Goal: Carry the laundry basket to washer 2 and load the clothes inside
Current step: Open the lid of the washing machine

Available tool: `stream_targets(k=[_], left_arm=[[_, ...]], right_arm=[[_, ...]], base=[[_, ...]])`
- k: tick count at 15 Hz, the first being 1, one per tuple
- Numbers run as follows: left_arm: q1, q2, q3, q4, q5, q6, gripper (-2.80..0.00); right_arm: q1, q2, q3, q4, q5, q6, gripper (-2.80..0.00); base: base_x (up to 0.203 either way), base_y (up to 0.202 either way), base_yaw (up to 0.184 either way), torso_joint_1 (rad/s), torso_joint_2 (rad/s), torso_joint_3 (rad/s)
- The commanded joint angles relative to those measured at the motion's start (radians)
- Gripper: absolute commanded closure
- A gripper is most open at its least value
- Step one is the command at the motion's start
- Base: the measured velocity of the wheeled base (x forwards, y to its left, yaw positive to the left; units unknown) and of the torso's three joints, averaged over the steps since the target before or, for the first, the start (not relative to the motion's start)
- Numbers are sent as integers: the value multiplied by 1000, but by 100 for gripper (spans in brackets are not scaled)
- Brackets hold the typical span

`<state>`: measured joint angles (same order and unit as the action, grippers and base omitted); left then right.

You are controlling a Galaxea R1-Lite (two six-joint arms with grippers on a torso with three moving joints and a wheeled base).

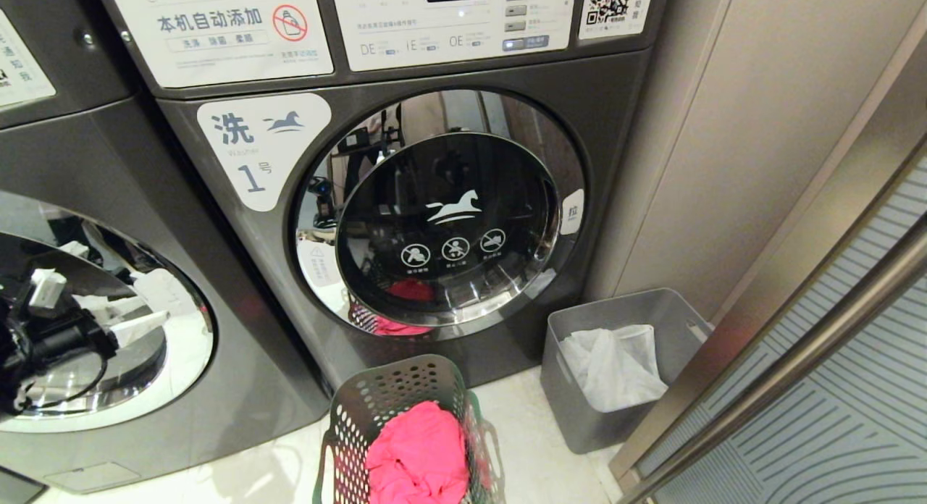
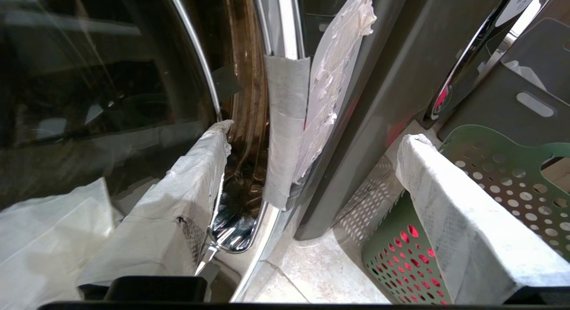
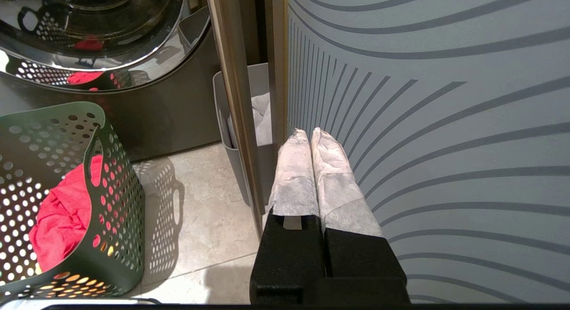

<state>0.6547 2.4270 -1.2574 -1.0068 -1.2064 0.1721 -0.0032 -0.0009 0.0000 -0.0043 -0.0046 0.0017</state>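
The green perforated laundry basket (image 1: pixel 391 402) stands on the floor below the washer marked 1 (image 1: pixel 449 221), with pink clothes (image 1: pixel 420 453) inside. A second washer (image 1: pixel 145 200) stands to its left; no number shows on it, and its round door stands open. My left arm (image 1: pixel 51 341) reaches in front of that door. The left gripper (image 2: pixel 318 134) is open and empty. One cloth-wrapped finger (image 2: pixel 196 176) lies against the door glass, the other finger (image 2: pixel 454 212) is out by the basket (image 2: pixel 498 176), and the door's grey taped edge (image 2: pixel 285 123) is between them. My right gripper (image 3: pixel 309 134) is shut, empty, and parked.
A grey bin (image 1: pixel 572 388) holding white cloth sits on the floor right of washer 1. A sliding glass door with a striped pattern and metal rail (image 1: pixel 833 330) closes off the right side, close to the right gripper. Pale tiled floor (image 2: pixel 311 270) shows between basket and washers.
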Motion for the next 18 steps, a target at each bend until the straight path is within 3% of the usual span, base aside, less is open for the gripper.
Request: stream_targets(k=[1, 5, 12, 18], left_arm=[[-4, 3, 0, -9, 2, -1, -280], [3, -15, 6, -9, -8, -5, -280], [43, -23, 43, -22, -101, -3, -280], [42, -14, 43, -29, -105, -3, -280]], right_arm=[[0, 1, 0, 0, 0, 0, 0], [-1, 1, 0, 0, 0, 0, 0], [0, 1, 0, 0, 0, 0, 0], [0, 1, 0, 0, 0, 0, 0]], base=[[0, 0, 0, 0, 0, 0], [0, 0, 0, 0, 0, 0], [0, 0, 0, 0, 0, 0], [0, 0, 0, 0, 0, 0]])
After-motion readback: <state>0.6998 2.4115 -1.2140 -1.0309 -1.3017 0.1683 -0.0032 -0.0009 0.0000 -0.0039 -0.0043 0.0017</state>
